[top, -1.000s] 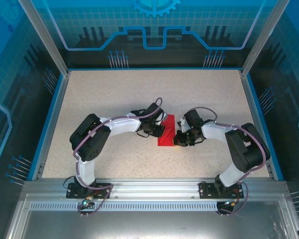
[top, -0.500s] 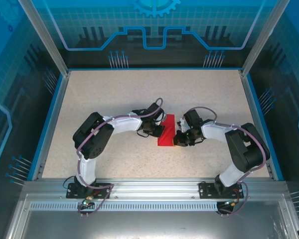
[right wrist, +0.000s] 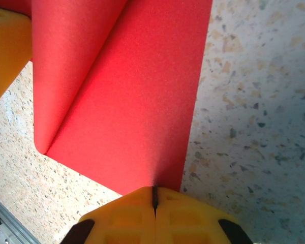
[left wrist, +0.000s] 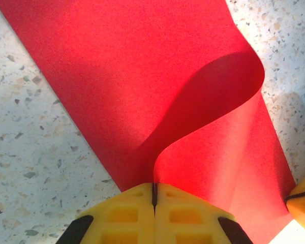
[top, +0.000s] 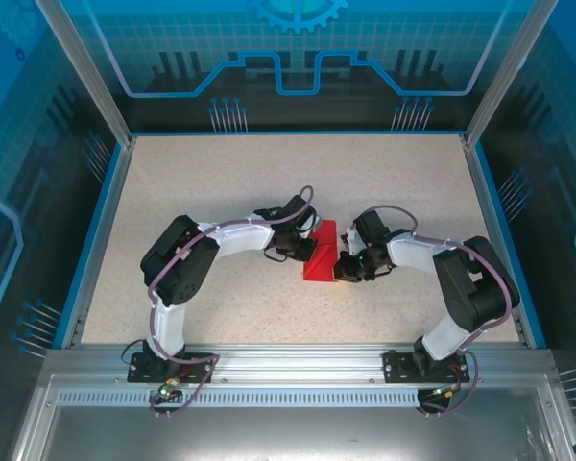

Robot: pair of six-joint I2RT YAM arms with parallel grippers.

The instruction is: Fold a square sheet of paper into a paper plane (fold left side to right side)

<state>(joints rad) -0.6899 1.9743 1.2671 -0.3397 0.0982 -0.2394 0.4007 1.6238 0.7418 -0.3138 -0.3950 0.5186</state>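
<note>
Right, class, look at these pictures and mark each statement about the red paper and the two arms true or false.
1. The paper is red. True.
2. The paper lies completely flat. False: one side curls up and over.
3. The left jaws are wide open. False: they are closed on the paper's edge.
4. The table is speckled. True.
5. The right jaws are closed at the paper's edge. True.

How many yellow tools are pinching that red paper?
2: the left tool pinches a curled-up edge of the red paper; the right tool pinches a flat edge.
</note>
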